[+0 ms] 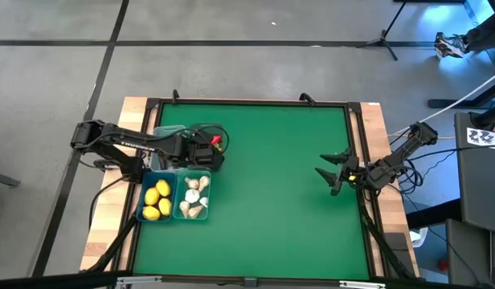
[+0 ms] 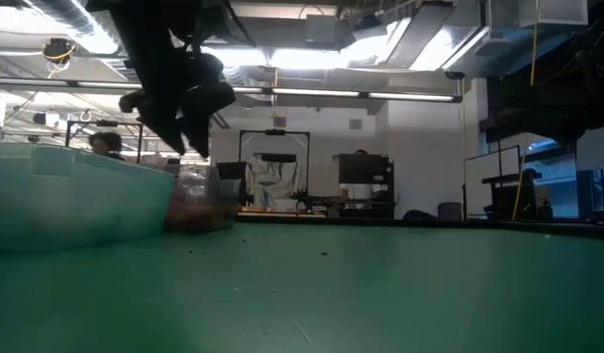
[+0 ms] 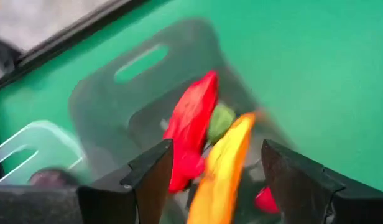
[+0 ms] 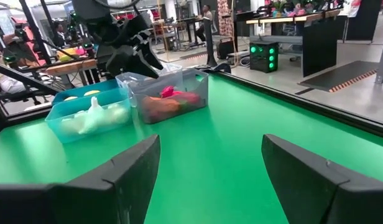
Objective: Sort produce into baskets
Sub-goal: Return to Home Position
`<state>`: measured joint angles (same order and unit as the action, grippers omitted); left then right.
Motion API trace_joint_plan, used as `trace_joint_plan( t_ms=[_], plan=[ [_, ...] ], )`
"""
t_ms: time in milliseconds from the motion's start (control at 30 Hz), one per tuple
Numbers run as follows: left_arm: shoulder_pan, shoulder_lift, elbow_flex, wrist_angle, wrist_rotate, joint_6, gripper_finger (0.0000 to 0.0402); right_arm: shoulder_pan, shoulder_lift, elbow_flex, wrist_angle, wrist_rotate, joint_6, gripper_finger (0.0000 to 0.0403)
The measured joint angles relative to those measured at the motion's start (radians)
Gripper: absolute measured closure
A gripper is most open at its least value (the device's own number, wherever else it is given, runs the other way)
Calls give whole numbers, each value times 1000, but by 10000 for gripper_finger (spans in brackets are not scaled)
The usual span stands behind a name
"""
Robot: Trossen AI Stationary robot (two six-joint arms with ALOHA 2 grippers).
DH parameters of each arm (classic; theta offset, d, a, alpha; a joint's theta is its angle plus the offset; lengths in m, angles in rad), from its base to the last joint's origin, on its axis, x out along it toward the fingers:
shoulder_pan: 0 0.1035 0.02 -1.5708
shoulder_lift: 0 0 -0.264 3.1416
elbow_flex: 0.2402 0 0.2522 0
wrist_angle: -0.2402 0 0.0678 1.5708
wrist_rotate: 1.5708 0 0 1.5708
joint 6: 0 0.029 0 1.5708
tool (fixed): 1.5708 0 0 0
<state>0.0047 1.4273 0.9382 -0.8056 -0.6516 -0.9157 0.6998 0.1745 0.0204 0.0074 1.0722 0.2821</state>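
the left claw point(image 1: 206, 149) point(image 3: 216, 149) hangs right over the grey bin point(image 3: 104, 93) point(image 4: 193, 86), fingers spread wide and nothing gripped between them

straight beneath the claw, inside that bin, lie a red pepper point(image 3: 191, 124) point(image 4: 170, 92) and an orange carrot point(image 3: 222, 168) point(image 4: 159, 106), side by side and touching, with a green bit point(image 3: 221, 121) showing between them

a further red bit point(image 3: 266, 199) shows deeper in the bin, below one finger, too blurred to name

in the low view the claw point(image 2: 196, 142) sits clear above the bin's rim, not down inside it

beside the grey bin, back toward the claw's own arm, stands a clear bin point(image 3: 36, 134) with something dark in it that i cannot make out

off one side of the claw, toward the front edge of the table point(image 1: 280, 233), two blue bins point(image 1: 142, 201) point(image 4: 58, 124) stand touching each other

the one nearer the claw holds white garlic point(image 1: 194, 199) point(image 4: 95, 118), the one farther from it holds yellow lemons point(image 1: 157, 201)

the right claw point(image 1: 326, 178) point(image 4: 210, 149) is well apart from all this, across the table near its right edge, raised above the bare green

its fingers are also wide, with nothing between them, and it points toward the left claw and the bins
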Motion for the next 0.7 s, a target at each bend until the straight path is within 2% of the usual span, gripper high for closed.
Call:
trace_joint_plan(
  t_ms=[167, 300, 367, 533, 700],
  plan=[
    [-25, -73, 0, 171, -30, 138, 164, 0, -1, -4, 75, -17, -4, 123],
    [-75, -197, 0, 300, -18, 347, 164, 0, -3, -4, 121, 0, -2, 123],
    [-105, -269, 0, 347, -11, 422, 164, 0, -3, -4, 139, -32, -4, 123],
    [-147, -450, 0, 350, -20, 447, 164, 0, -3, -3, 186, -124, -10, 123],
    [-211, -593, 0, 316, -108, 477, 164, 0, -4, -3, 251, -128, -33, 123]
  ],
)
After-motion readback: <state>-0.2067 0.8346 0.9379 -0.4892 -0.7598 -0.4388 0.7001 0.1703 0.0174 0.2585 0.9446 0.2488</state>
